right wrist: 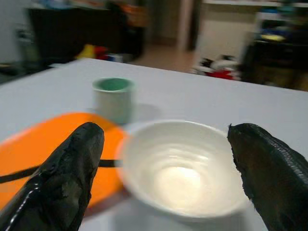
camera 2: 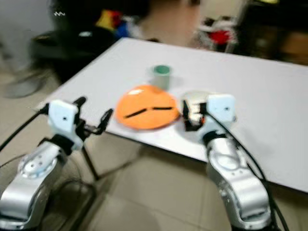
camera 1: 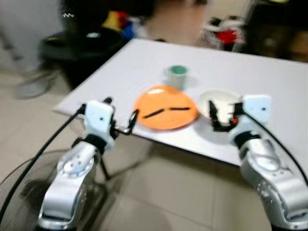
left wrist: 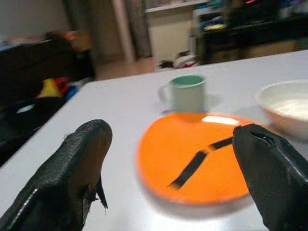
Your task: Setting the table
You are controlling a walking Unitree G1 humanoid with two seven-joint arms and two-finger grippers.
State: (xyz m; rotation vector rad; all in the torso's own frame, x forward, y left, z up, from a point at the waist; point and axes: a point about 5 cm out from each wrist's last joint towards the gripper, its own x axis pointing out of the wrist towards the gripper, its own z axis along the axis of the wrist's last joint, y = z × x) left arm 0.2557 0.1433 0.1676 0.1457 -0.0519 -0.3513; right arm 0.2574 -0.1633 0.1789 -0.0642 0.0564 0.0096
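Left gripper (camera 1: 121, 121): we hold it spread wide at the table (camera 1: 269, 82) edge, facing the orange plate (camera 1: 166, 113).
Right gripper (camera 1: 223, 118): ours too, fingers apart, by the white bowl (right wrist: 180, 168).
Cup (camera 1: 176, 76): green-rimmed, just behind the plate.

The table (camera 1: 144, 62) is showing a smooth, matt pale top. The orange plate (left wrist: 192, 163) is looking like smooth plastic, catching a bright glare on its far rim, with 2 flat matt black strips (left wrist: 190, 166) lying on it. The white bowl (right wrist: 180, 168) is gleaming glossy inside, ceramic by the look. The mug (left wrist: 185, 92) is reading as smooth, with a soft sheen. The fingers (right wrist: 269, 163) are appearing as finely textured black rubber. Both arms (camera 1: 72, 178) are shining like brushed silver metal. The floor tiles (camera 1: 159, 192) are looking smooth.
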